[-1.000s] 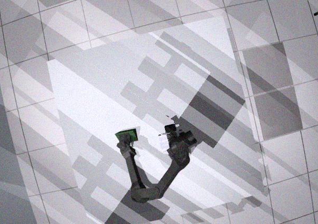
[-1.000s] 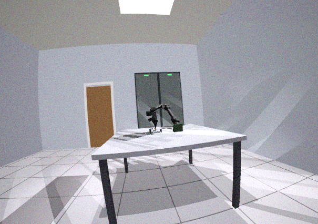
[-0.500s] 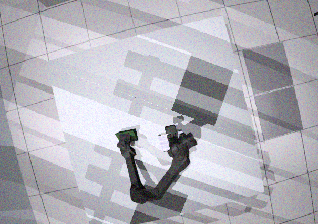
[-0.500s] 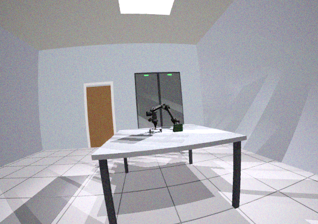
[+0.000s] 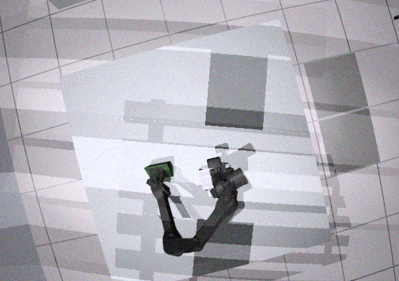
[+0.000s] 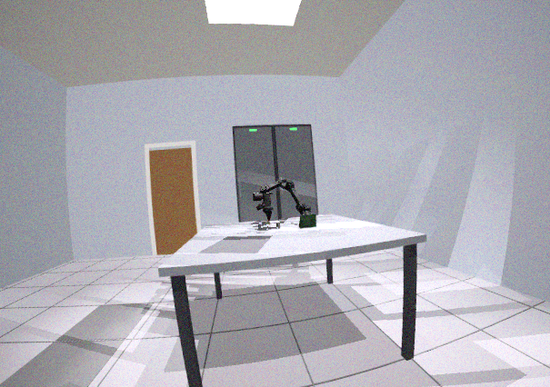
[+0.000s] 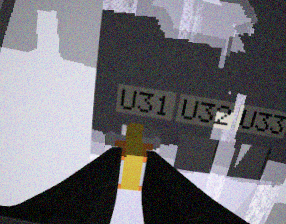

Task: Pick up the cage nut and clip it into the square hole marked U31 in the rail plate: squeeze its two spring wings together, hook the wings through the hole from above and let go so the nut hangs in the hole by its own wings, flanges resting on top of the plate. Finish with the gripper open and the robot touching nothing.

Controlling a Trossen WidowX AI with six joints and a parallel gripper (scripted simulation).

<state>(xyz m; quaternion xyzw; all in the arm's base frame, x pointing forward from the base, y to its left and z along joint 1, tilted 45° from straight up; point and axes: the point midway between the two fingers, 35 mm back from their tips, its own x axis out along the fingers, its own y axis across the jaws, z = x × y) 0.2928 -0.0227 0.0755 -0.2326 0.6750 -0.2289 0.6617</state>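
The yellow cage nut [image 7: 132, 172] is sitting between the fingertips of the gripper [image 5: 219, 177] [image 6: 268, 218] [image 7: 131, 159], which is closing on it from both sides. In the wrist view, the nut is lining up just below the label U31 [image 7: 146, 101], and its darker far end is reaching toward that label. The nut and fingertips are covering the area where the square hole would be showing, so whether the wings are entering it is impossible to tell.

Around the nut, the rail plate [image 5: 206, 179] [image 6: 275, 225] [image 7: 129, 55] is lying beneath the gripper, mostly in shadow in the wrist view. To the right of U31, the labels U32 [image 7: 204, 111] and U33 [image 7: 264, 122] are following in a row, with square openings showing below them. Bright patches of light are crossing the plate and part of the U32 label.

Farther out, the black arm [image 5: 217, 215] [image 6: 280, 183] is arching over the desk [image 5: 123, 82] [image 6: 285, 257], with its gripper pointing down. In the exterior view, a green block [image 5: 160, 167] [image 6: 307, 221] is standing to the right of the plate, near the arm's foot. Beyond the desk, a brown door [image 6: 173, 200] is standing at the far left, and a dark two-door cabinet [image 6: 257, 159] is standing to its right, behind the arm. A bright panel [image 6: 253, 11] is shining overhead.
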